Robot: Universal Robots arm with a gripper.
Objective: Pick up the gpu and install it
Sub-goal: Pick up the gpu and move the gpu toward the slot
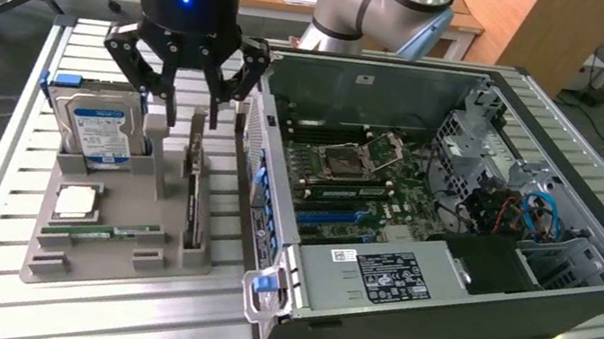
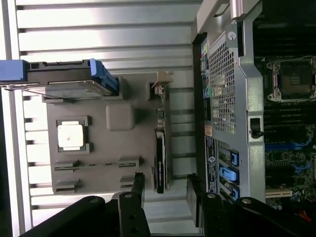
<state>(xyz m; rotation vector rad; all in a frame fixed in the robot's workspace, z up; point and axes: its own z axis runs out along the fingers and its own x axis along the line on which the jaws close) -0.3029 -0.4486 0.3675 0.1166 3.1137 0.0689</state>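
The gpu (image 1: 193, 193) is a thin dark card standing on edge in a slot along the grey holder tray (image 1: 134, 197), beside the open computer case (image 1: 573, 294). In the wrist view the gpu (image 2: 160, 153) runs lengthwise, with its silver bracket (image 2: 161, 79) at the far end. My gripper (image 1: 193, 107) hangs open above the card's near half, its fingers straddling the line of the card without touching it. In the wrist view the gripper (image 2: 165, 186) shows both dark fingers (image 2: 138, 185), one on each side of the card's near end.
The tray also holds a silver hard drive (image 1: 100, 130) with a blue-white label, a square CPU (image 1: 76, 202) and a green memory stick (image 1: 98, 233). Inside the case lies the motherboard (image 1: 350, 177) with blue slots (image 1: 331, 215). The case wall (image 2: 224, 89) stands close beside the gpu.
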